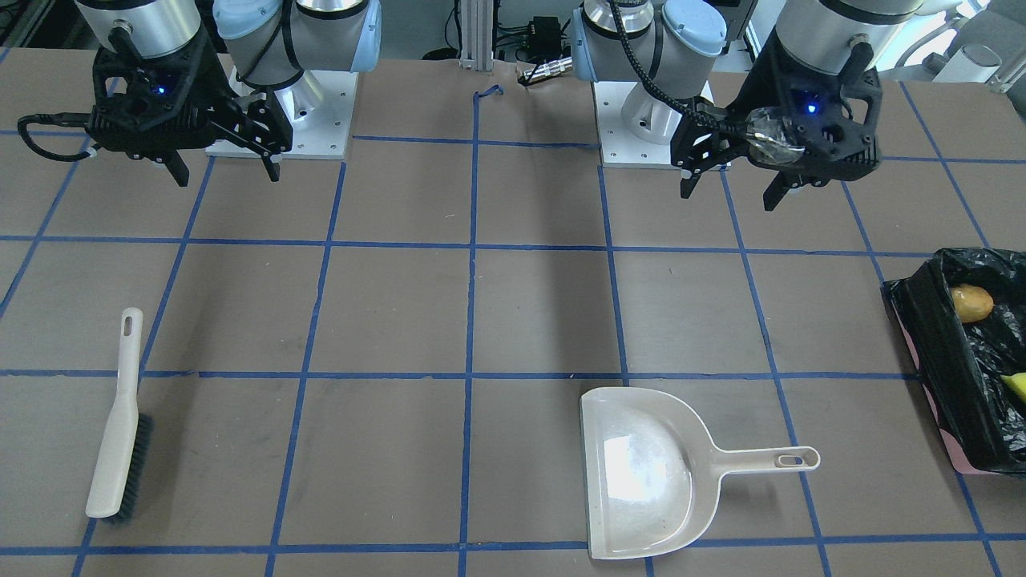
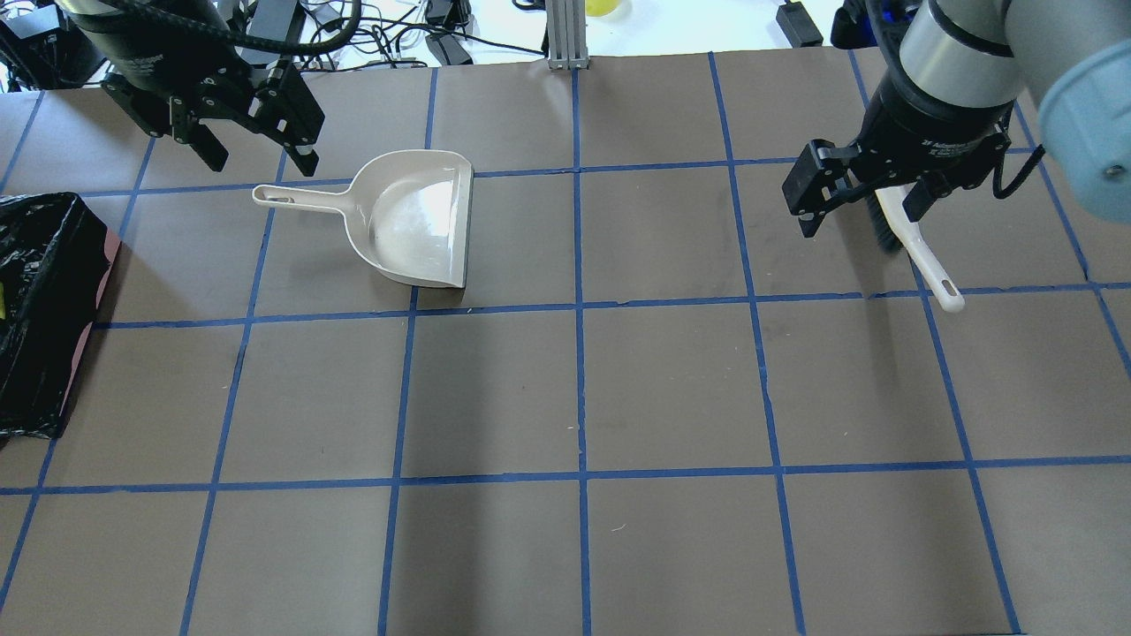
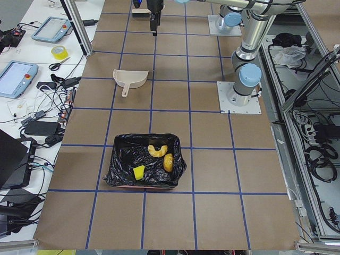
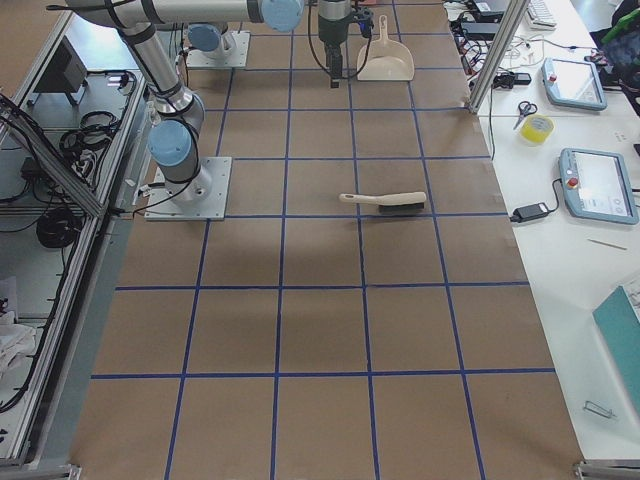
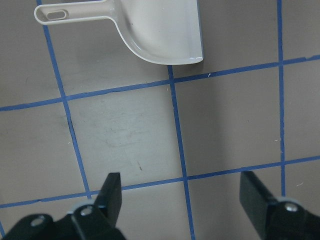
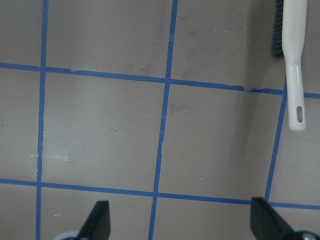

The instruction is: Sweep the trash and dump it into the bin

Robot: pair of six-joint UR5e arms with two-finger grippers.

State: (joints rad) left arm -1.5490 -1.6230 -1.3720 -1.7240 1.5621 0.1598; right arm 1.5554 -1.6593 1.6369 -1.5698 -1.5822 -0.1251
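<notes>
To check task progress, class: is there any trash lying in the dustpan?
No: the dustpan shows only its bare cream floor, while the trash lies inside the bin.

The trash is contained in the bin on the table.
The bin is set at the robot's left end, the dustpan between it and the middle, the brush well apart on the right.

Faint white print on right gripper body, too small to read
</notes>
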